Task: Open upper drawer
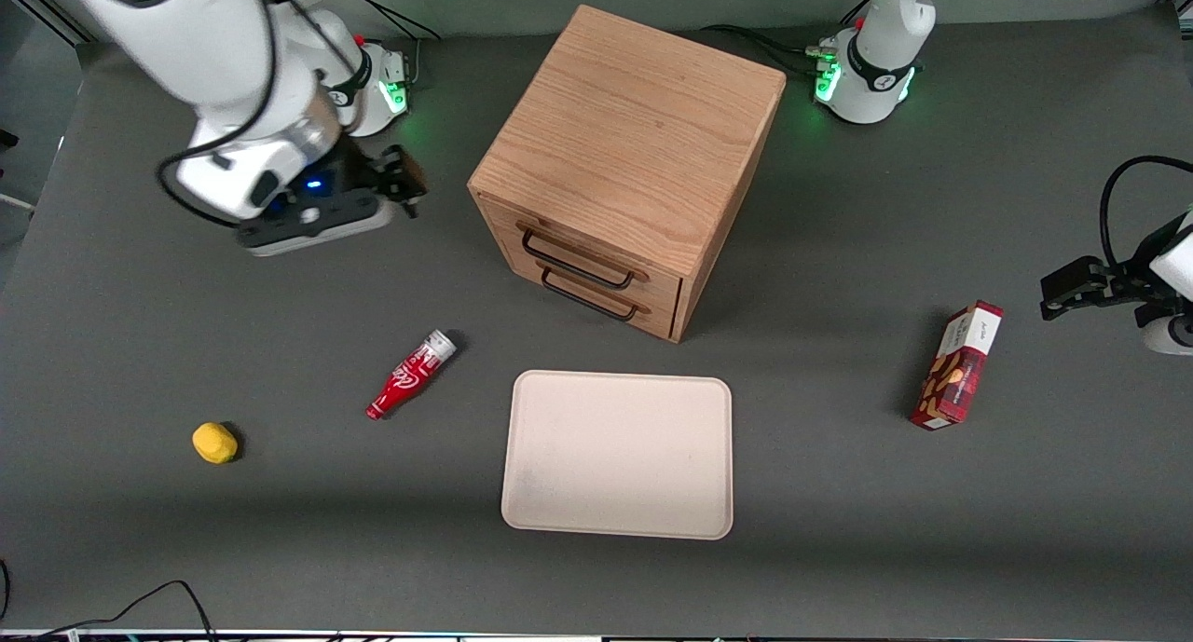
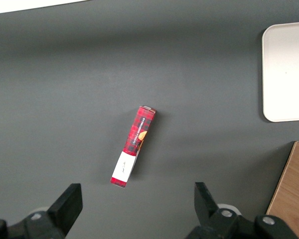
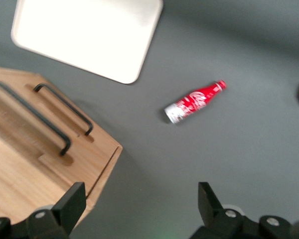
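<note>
Oak cabinet [image 1: 626,162] mid-table, both drawers shut. Upper drawer [image 1: 582,249] has a thin black wire handle [image 1: 576,259], with an identical handle [image 1: 589,297] just below it. Main risk: fingers hook the lower handle by mistake, the two sit so close. Second risk: the wire is slim, a shallow grip could slip off; an off-axis pull could drag the whole cabinet. Gripper [image 1: 406,184] hovers above the table toward the working arm's end, fingers [image 3: 72,201] apart, holding nothing. In the front view the upper drawer lies at about 4 o'clock from the gripper, well apart. Bottle [image 1: 410,374] and tray [image 1: 617,454] lie nearer the camera
</note>
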